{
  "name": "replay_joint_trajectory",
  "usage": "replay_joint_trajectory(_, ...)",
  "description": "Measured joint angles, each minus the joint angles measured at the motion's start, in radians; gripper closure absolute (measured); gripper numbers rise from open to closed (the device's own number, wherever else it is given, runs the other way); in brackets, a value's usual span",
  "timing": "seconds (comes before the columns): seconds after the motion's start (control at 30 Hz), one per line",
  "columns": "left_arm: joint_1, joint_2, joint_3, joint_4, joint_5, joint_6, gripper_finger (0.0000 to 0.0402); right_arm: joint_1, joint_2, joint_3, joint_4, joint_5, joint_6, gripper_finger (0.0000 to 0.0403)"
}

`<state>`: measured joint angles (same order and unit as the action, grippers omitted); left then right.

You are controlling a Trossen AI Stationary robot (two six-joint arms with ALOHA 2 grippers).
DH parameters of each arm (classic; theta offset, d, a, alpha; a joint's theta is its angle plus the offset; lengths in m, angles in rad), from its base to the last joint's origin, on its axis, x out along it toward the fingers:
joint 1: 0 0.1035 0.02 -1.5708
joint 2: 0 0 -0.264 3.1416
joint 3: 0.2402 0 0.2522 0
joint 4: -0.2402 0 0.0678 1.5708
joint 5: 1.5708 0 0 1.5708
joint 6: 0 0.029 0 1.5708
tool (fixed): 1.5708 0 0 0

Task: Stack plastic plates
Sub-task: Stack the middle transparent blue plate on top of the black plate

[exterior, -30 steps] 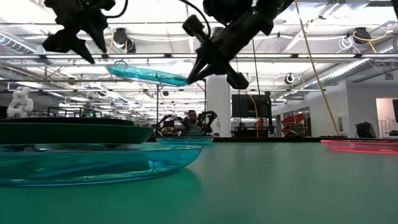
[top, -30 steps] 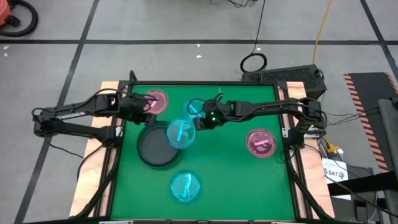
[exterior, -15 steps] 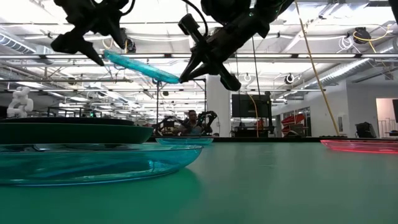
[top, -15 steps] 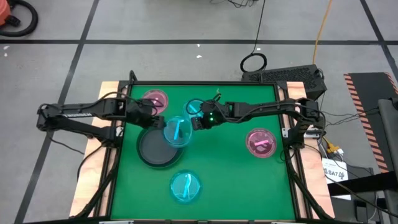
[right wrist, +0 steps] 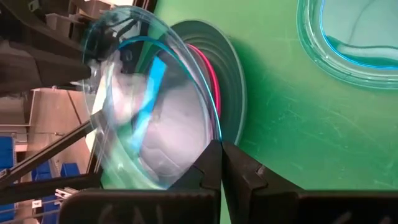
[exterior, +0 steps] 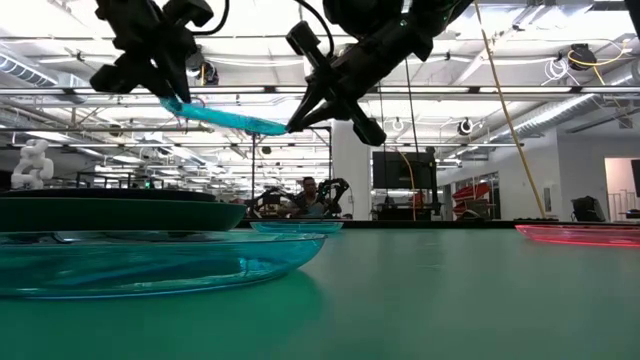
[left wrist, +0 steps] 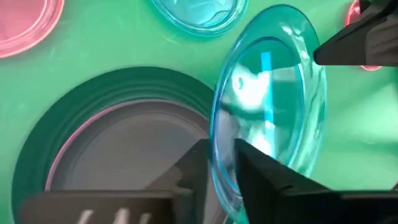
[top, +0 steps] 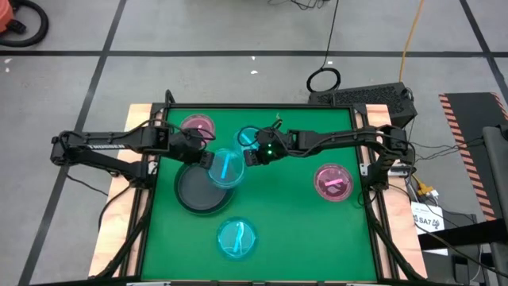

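A small translucent cyan plate hangs in the air between both grippers, tilted, over the far right rim of the dark grey plate stack. That stack lies flat on the green mat with a bright pink rim showing inside it. My left gripper is closing on the plate's left rim, my right gripper is shut on its right rim. In the low view the plate slopes down from the left gripper to the right gripper. My left gripper is closing its two fingers on the cyan plate's left rim, one on the upper face and one under it. It comes slanting down from the table's left. The plate is lifted clear, this side higher. My right gripper pinches the opposite rim between its two fingers, reaching in from the table's right and slanting down. The plate stands clear of the mat and tilts down toward this hold.
Flat on the mat lie a translucent pink plate at the far left, another at the right, a cyan plate just beyond the held one, and a cyan plate near the front edge.
My left gripper has moved right and down to the held plate's left rim and is closing on it. The plate, held all along by my right gripper, tipped with its left side up, then settled to a shallower slope. My right gripper shifted slightly left.
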<state>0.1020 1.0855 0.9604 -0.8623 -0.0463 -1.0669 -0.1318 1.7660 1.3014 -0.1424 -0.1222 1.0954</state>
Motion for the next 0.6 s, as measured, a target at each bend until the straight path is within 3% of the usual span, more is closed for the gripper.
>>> replay_joint_trajectory(0.17,0.000,0.008,0.000,-0.001,-0.009,0.018,0.0377,0.000,0.000,0.000,0.005,0.019,-0.002,0.0403)
replay_joint_trajectory(0.3,0.000,0.006,0.000,-0.003,-0.012,0.019,0.0395,0.000,0.000,0.000,0.006,0.020,-0.002,0.0388)
replay_joint_trajectory(0.43,0.000,-0.001,0.000,-0.010,-0.010,0.030,0.0397,0.000,0.000,0.000,0.003,0.019,0.016,0.0335)
replay_joint_trajectory(0.6,0.000,0.000,0.000,-0.081,-0.003,0.059,0.0398,-0.003,-0.010,0.001,-0.035,-0.020,0.020,0.0230)
